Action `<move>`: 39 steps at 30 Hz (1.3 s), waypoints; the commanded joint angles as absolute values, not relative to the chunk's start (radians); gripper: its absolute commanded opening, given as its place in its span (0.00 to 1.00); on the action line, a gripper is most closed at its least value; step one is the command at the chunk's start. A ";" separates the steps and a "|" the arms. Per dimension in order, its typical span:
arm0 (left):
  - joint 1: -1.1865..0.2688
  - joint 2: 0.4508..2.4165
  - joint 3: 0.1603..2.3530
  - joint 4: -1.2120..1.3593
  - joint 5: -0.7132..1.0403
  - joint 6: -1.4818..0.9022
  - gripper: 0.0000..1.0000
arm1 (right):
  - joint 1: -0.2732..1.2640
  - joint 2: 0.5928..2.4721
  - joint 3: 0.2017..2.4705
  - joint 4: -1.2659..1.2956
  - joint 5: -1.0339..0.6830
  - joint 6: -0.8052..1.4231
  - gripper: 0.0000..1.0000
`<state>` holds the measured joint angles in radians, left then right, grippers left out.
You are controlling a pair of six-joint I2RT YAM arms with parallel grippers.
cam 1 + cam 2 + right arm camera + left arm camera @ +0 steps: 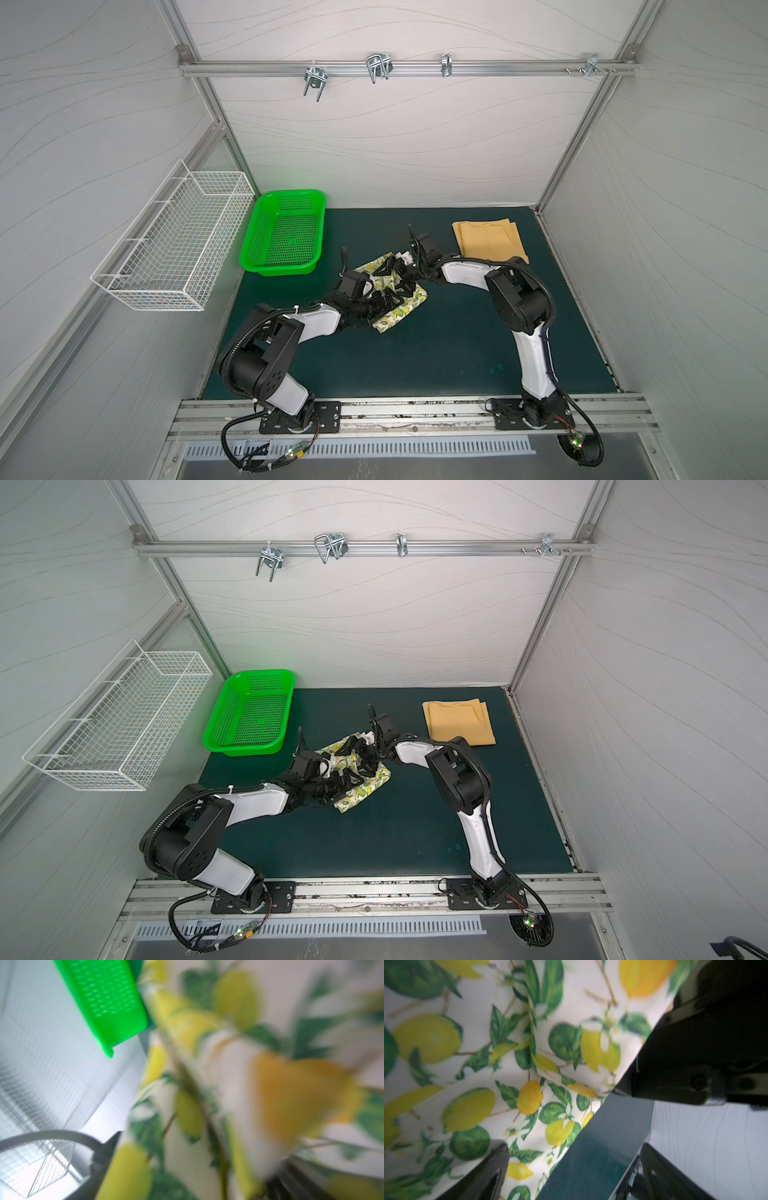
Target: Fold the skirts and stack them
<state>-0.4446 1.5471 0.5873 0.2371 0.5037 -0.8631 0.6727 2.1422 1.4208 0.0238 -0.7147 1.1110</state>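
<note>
a: where was the lemon skirt (390, 322)?

b: in the middle of the worktop (436, 353), a small bundle that looked partly folded, with both arms low over it. the left fingers (481, 1174) were spread wide above the print, pinching nothing. the right fingers (388, 268) looked spread too, over the far side of the cloth, though that wrist view was badly blurred.

a: how would it handle?

b: light, thin and limp, i'd judge. lifted by one corner it would sag and fall open. i'd take it at two points along a folded edge, one arm to each, pinching all the layers together.

a: and the yellow skirt (490, 243)?

b: at the far right of the worktop, well apart from the lemon one. it lay flat and squared off, seemingly folded. it looked like the same soft sort of cloth, and probably the base of the stack. anything dragged across it would rumple it easily.

a: anything in the way?

b: from the left, a wire basket (174, 249) hung on the wall, off the worktop, so no bother. the green basket (286, 272) sat at the far left corner, near the lemon skirt but not touching it. between the two skirts the worktop was bare. in both top views the right arm's elbow stood over the yellow skirt's near corner, and i'd watch that.
</note>
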 commanded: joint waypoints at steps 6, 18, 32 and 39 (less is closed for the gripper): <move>-0.438 1.561 0.561 0.176 0.461 -0.847 0.99 | 0.698 2.152 1.473 0.052 -0.722 1.195 0.99; -0.432 1.522 0.555 0.142 0.447 -0.832 0.99 | 0.702 2.134 1.636 0.004 -0.735 1.220 0.99; -0.411 1.525 0.554 0.124 0.447 -0.819 0.99 | 0.598 2.203 1.793 -0.360 -0.653 0.891 0.99; -0.410 1.541 0.561 0.116 0.447 -0.820 0.99 | 0.583 2.268 1.812 -0.379 -0.654 0.849 0.99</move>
